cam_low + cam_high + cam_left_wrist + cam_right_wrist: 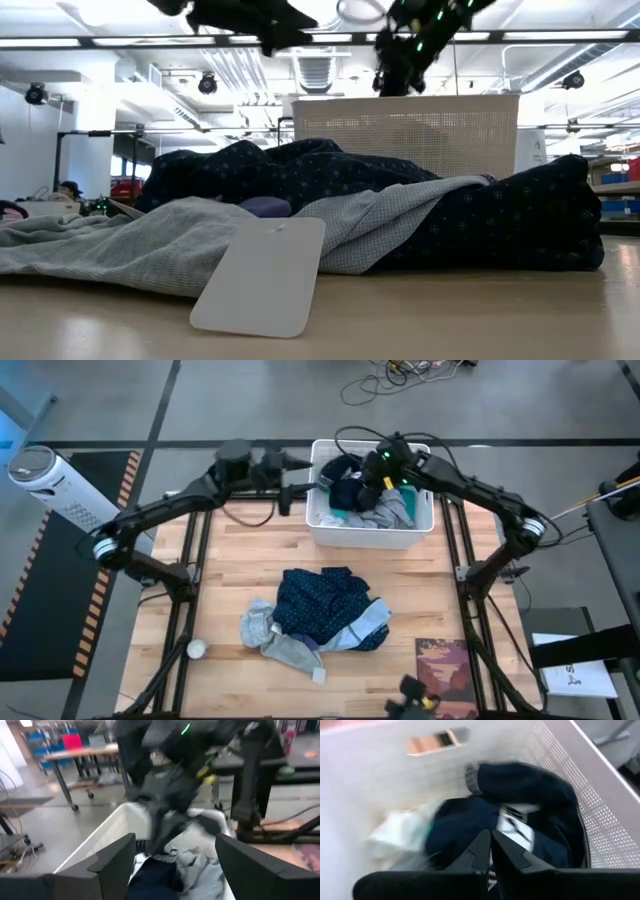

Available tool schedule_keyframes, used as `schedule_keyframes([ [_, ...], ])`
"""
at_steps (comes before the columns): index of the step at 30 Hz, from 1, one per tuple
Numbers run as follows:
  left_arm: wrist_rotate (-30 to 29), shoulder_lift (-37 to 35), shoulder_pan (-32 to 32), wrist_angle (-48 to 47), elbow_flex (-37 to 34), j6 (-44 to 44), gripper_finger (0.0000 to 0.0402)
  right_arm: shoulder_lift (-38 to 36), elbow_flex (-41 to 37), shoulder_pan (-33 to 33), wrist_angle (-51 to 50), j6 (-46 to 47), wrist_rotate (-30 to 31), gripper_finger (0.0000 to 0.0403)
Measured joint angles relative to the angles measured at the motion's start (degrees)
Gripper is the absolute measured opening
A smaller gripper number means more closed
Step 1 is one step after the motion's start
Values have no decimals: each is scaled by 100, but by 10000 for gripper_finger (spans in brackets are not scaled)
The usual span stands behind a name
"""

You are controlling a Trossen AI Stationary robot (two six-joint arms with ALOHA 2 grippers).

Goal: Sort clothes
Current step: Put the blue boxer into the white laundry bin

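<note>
A white mesh basket stands at the table's far middle. In it lie a navy garment with white print, a teal one and a grey one. My right gripper is shut and hangs over the navy garment, above the basket's rim in the low view. My left gripper is open and empty at the basket's left wall. On the table's middle lies a pile: a dark blue dotted garment on top of grey and light blue cloth.
A dark red patterned mat lies at the near right. A small white round thing sits at the near left. A white tag leans on the pile's near side. A dark object sits at the near edge.
</note>
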Motion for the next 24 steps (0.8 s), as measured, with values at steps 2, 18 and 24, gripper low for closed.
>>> schedule_keyframes([
  [2,5,-411,-2,353,-554,-124,258,290,0,-149,238,68,-45,2],
  [18,-7,-2573,-11,684,-2869,-406,244,2249,50,-415,168,457,-1033,2],
  [24,-11,-2962,-11,686,-3304,-518,236,2411,48,-437,132,506,-1191,2],
])
